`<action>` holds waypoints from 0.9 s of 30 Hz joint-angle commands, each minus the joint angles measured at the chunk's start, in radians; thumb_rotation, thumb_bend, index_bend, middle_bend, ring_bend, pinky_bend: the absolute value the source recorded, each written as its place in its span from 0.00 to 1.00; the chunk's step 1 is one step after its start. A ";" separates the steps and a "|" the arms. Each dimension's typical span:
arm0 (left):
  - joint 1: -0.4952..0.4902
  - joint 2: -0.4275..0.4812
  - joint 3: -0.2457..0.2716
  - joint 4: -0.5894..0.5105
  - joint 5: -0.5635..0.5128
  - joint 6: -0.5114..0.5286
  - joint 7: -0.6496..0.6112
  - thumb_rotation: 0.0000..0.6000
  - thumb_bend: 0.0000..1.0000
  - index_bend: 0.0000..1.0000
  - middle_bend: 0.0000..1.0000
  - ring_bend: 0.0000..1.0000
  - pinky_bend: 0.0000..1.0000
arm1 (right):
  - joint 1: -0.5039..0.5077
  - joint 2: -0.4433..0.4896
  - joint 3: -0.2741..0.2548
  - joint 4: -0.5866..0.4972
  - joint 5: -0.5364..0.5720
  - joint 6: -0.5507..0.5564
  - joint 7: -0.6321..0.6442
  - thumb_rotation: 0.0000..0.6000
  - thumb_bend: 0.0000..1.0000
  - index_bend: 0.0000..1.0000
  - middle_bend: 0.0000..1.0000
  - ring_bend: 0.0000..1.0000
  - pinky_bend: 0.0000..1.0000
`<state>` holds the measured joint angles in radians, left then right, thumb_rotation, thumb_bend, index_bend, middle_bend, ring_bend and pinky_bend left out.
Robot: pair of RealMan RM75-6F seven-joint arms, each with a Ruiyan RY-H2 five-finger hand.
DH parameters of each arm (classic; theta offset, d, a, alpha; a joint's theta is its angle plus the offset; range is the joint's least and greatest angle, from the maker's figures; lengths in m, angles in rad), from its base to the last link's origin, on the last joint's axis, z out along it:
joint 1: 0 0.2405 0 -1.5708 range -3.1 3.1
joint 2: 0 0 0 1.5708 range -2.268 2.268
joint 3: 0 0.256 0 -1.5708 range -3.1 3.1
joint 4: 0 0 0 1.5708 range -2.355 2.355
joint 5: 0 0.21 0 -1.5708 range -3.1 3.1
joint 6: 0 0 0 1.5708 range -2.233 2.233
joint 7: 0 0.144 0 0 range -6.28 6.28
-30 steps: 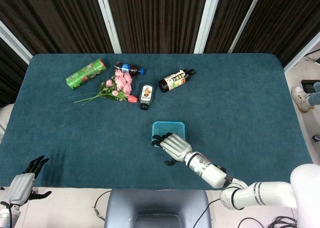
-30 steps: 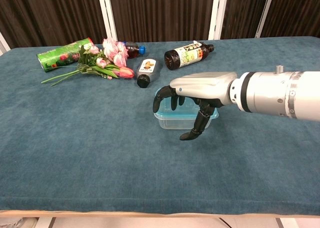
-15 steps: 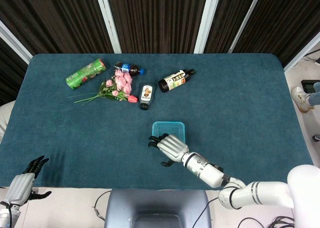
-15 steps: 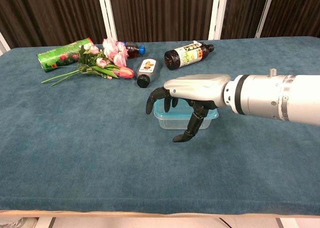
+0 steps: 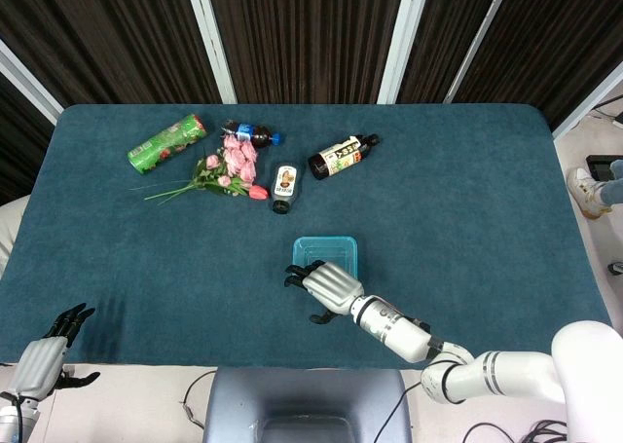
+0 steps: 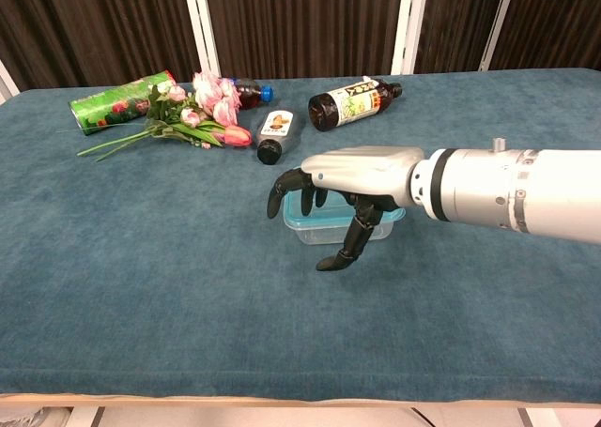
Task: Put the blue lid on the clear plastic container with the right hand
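The clear plastic container (image 5: 326, 254) stands in the middle of the table, with the blue lid (image 6: 331, 212) lying on top of it. My right hand (image 5: 325, 284) hovers at the container's near side, palm down and fingers spread and curled downward, holding nothing. The chest view has this right hand (image 6: 354, 177) in front of the container (image 6: 324, 230), hiding much of it. Whether the fingertips touch the lid cannot be told. My left hand (image 5: 43, 355) is off the table's near left corner, empty, fingers apart.
At the back left lie a green can (image 5: 167, 142), a bunch of pink flowers (image 5: 226, 168), a blue-capped bottle (image 5: 250, 131), a small dark bottle (image 5: 283, 187) and a brown bottle (image 5: 342, 156). The blue table cloth (image 5: 487, 190) spreads to the right.
My right hand has moved only slightly left, still at the near side of the lidded container. The left hand has not moved.
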<state>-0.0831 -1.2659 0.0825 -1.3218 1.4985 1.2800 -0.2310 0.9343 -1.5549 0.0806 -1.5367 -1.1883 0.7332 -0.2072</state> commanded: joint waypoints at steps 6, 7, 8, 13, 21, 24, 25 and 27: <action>0.000 -0.001 0.000 0.003 0.000 -0.001 -0.002 1.00 0.49 0.11 0.03 0.00 0.36 | -0.008 -0.005 -0.002 0.018 -0.011 -0.007 0.024 1.00 0.39 0.37 0.24 0.33 0.36; 0.001 -0.001 0.001 0.003 0.000 -0.001 -0.002 1.00 0.49 0.11 0.03 0.00 0.36 | -0.010 -0.005 -0.002 0.021 -0.013 -0.008 0.028 1.00 0.39 0.37 0.24 0.33 0.36; 0.001 -0.001 0.001 0.003 0.000 -0.001 -0.002 1.00 0.49 0.11 0.03 0.00 0.36 | -0.011 -0.006 -0.003 0.022 -0.015 -0.008 0.031 1.00 0.39 0.37 0.25 0.33 0.36; 0.001 -0.001 0.000 0.001 0.001 0.000 0.000 1.00 0.49 0.11 0.03 0.00 0.36 | -0.017 -0.006 -0.004 0.030 -0.027 -0.010 0.046 1.00 0.39 0.37 0.24 0.33 0.36; 0.001 -0.001 0.000 0.002 0.000 -0.001 0.000 1.00 0.49 0.11 0.04 0.00 0.36 | -0.027 -0.006 -0.008 0.036 -0.047 -0.012 0.068 1.00 0.39 0.37 0.24 0.33 0.36; 0.000 0.000 0.001 0.001 0.001 -0.001 -0.001 1.00 0.49 0.11 0.04 0.00 0.36 | -0.029 -0.006 -0.009 0.038 -0.055 -0.013 0.074 1.00 0.39 0.37 0.24 0.33 0.36; 0.000 0.000 0.000 0.001 0.001 0.000 0.000 1.00 0.49 0.11 0.03 0.00 0.36 | -0.029 -0.006 -0.009 0.038 -0.057 -0.013 0.075 1.00 0.39 0.37 0.24 0.33 0.36; 0.001 -0.001 0.001 0.001 0.001 0.000 -0.001 1.00 0.49 0.11 0.03 0.00 0.36 | -0.031 -0.003 -0.007 0.036 -0.061 -0.012 0.079 1.00 0.39 0.37 0.24 0.33 0.36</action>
<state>-0.0821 -1.2666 0.0832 -1.3204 1.4995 1.2800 -0.2317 0.9035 -1.5577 0.0730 -1.5008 -1.2490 0.7216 -0.1283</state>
